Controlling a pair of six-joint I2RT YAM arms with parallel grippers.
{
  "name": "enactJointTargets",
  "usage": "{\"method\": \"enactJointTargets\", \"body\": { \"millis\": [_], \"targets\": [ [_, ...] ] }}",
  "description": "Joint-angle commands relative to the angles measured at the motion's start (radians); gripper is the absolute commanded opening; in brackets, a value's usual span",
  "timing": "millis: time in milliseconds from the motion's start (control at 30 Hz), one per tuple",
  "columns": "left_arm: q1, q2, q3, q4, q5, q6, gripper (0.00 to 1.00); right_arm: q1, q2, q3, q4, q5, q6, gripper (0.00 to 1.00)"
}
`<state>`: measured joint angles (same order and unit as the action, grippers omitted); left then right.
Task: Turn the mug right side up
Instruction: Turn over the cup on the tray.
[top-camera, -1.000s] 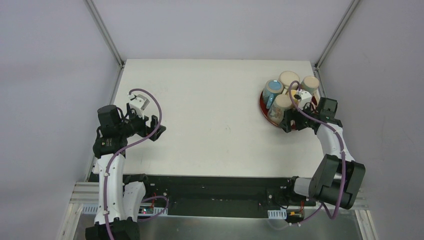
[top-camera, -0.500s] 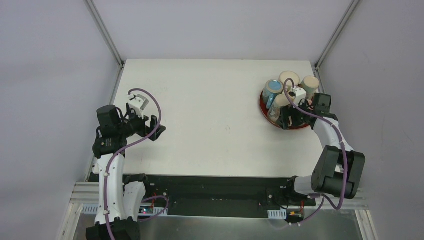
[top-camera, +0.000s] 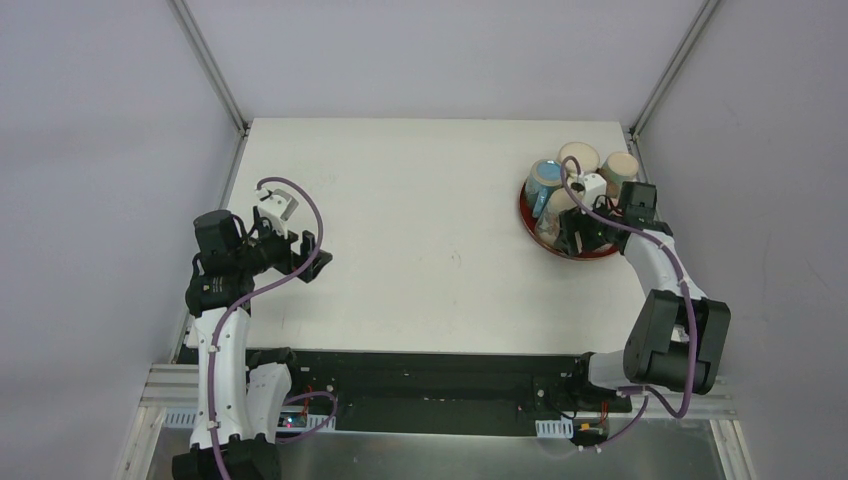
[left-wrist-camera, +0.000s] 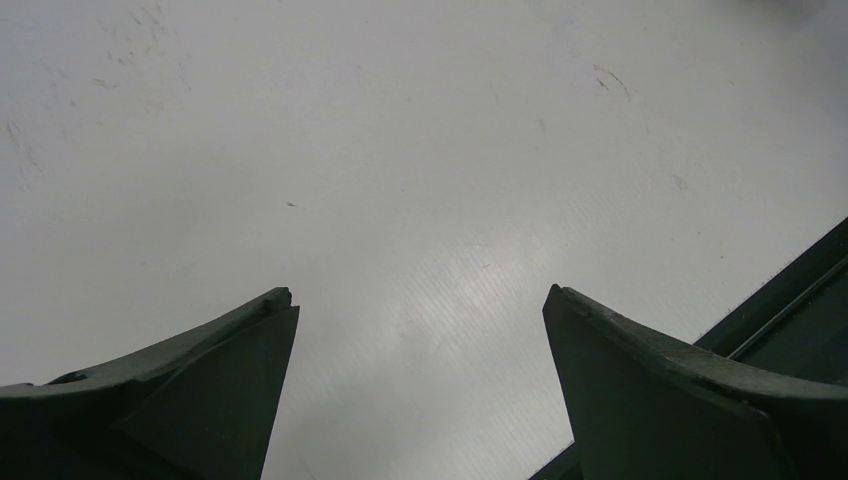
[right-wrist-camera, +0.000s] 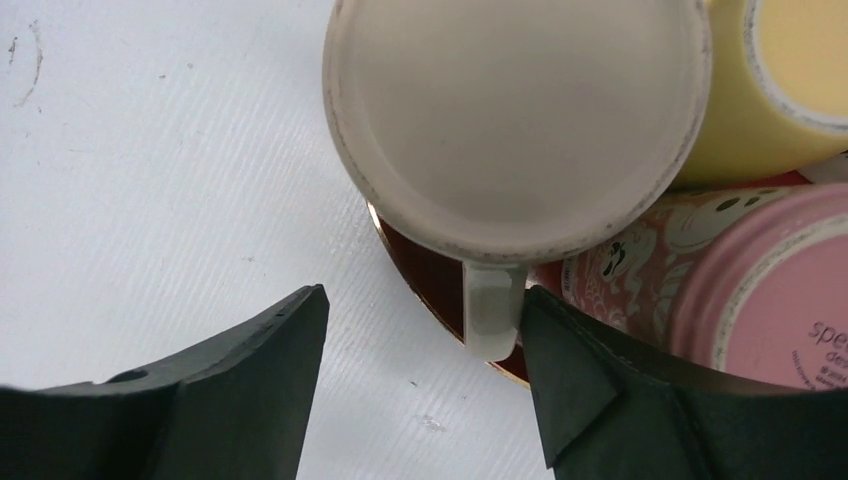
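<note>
The upside-down white ceramic mug (right-wrist-camera: 515, 120) stands base up at the near-left edge of the tray, its handle pointing towards the right gripper (right-wrist-camera: 422, 300). The handle lies between that gripper's two dark fingers, right against the one on the right of the wrist picture; whether they touch I cannot tell. The other finger stands well clear over the table, so the jaws are partly open and hold nothing.

There is one white table (top-camera: 420, 200) and one round dark-red tray with a gold rim (right-wrist-camera: 425, 262). The right wrist view shows three mugs: the white one, a yellow mug (right-wrist-camera: 740, 120) and a pink mug with white cartoon print (right-wrist-camera: 700, 270). The pink base bears small writing beginning "spe", cut off by the edge.

The left gripper (left-wrist-camera: 420, 292) hangs wide open and empty above bare table.
</note>
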<state>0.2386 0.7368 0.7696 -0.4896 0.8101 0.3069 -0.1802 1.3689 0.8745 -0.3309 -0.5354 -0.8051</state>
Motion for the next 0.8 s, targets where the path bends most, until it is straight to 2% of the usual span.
{"method": "enactJointTargets", "body": {
  "millis": [0, 167, 433, 633, 767],
  "targets": [
    [0.015, -0.010, -0.014, 0.031, 0.042, 0.025, 1.00, 0.019, 0.037, 0.094, -0.027, 0.041, -0.010, 0.73],
    [0.019, -0.013, -0.015, 0.031, 0.042, 0.022, 1.00, 0.032, 0.081, 0.150, -0.063, 0.085, -0.009, 0.65],
    [0.022, -0.010, -0.015, 0.031, 0.046, 0.026, 1.00, 0.067, 0.099, 0.145, -0.063, 0.155, -0.043, 0.61],
    [0.024, -0.009, -0.015, 0.031, 0.046, 0.026, 1.00, 0.085, 0.113, 0.145, -0.062, 0.184, -0.062, 0.52],
    [0.024, -0.010, -0.015, 0.031, 0.047, 0.024, 1.00, 0.091, 0.127, 0.147, -0.063, 0.197, -0.069, 0.51]
  ]
}}
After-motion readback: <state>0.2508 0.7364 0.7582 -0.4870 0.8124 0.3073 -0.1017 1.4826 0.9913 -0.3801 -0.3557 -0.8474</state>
